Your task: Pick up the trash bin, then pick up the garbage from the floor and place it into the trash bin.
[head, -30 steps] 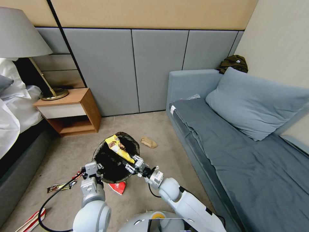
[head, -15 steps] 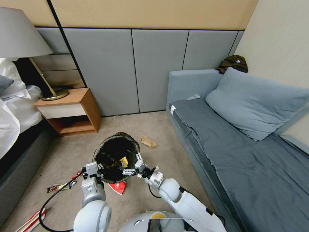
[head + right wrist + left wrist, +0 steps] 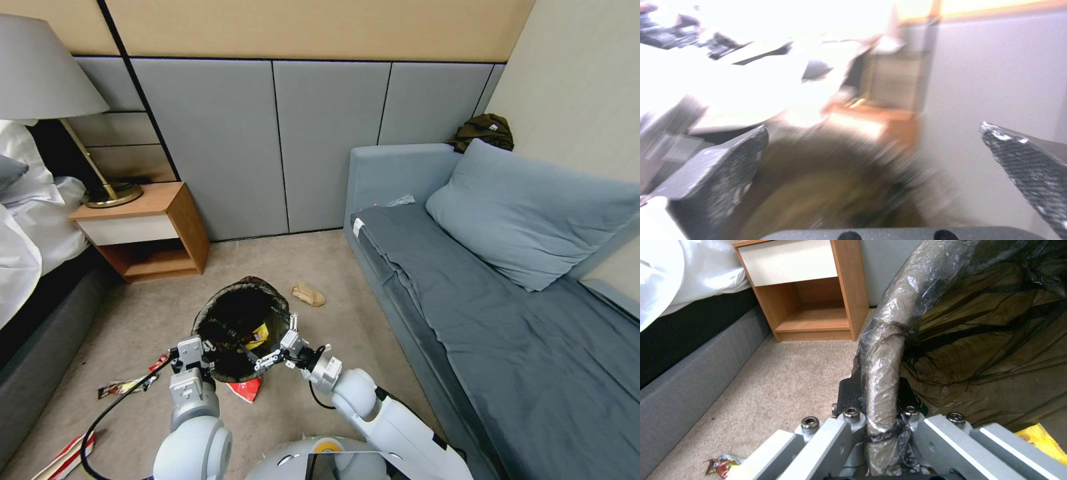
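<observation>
The left claw (image 3: pixel 200 353) is clamped on the near rim of the trash bin (image 3: pixel 220 308), which sits low and centre in the head view, held off the carpet; in the left wrist view its fingers (image 3: pixel 835 440) pinch the bag-wrapped rim (image 3: pixel 882 356) from both sides. The right claw (image 3: pixel 277 352) hangs at the bin's lower-right rim with its jaws spread wide and nothing between them; in the right wrist view the two dark pads (image 3: pixel 724 156) stand well apart. A yellow snack packet (image 3: pixel 257 333) lies inside the bin, just up and left of that claw.

What the next pick likely turns on is which litter lies closest to the free right claw. The red-and-white packet (image 3: pixel 243 389) lies on the floor directly below the bin, just down and left of the right claw, partly hidden under the bin. The brown paper bag (image 3: pixel 308 294) lies up and right of the bin, near the sofa (image 3: pixel 413 280), its long axis running roughly left to right in the frame. Both are on the right claw's side. A dark wrapper (image 3: pixel 123 387) at lower left lies nearer the occupied left arm.
</observation>
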{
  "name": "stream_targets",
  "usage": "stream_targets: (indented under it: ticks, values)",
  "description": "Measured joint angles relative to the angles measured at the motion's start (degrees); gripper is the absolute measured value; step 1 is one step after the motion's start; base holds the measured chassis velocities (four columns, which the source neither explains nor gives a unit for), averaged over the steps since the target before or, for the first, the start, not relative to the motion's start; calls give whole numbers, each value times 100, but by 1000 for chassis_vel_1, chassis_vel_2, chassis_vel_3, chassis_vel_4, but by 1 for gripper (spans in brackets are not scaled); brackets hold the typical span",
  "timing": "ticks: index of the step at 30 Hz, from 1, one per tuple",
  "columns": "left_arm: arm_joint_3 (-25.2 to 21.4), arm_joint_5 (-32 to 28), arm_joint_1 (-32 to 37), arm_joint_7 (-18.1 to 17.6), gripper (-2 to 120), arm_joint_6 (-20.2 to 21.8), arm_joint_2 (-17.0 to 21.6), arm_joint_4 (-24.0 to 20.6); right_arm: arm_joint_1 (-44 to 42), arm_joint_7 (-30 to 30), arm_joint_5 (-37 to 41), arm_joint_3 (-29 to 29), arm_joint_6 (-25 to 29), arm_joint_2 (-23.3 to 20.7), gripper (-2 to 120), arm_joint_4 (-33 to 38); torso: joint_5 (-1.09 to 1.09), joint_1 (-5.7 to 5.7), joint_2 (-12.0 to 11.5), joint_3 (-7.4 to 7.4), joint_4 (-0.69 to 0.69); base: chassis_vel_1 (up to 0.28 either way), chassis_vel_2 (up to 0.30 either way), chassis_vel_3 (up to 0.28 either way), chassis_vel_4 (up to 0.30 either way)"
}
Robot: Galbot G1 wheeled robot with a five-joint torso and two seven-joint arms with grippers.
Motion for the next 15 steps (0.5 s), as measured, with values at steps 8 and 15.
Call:
stream_targets:
  ticks: [8,15]
  values:
    - [-14,-114,-86,6,0,5,119,56,-855,613,-138,974,-137,77,100,1072,0,0,1,0,-1,0,0,0,0]
    - [-7,-169,-139,16,0,-12,176,93,-1715,816,-485,1423,59,299,100,1381,0,0,1,0,0,0,0,0,0]
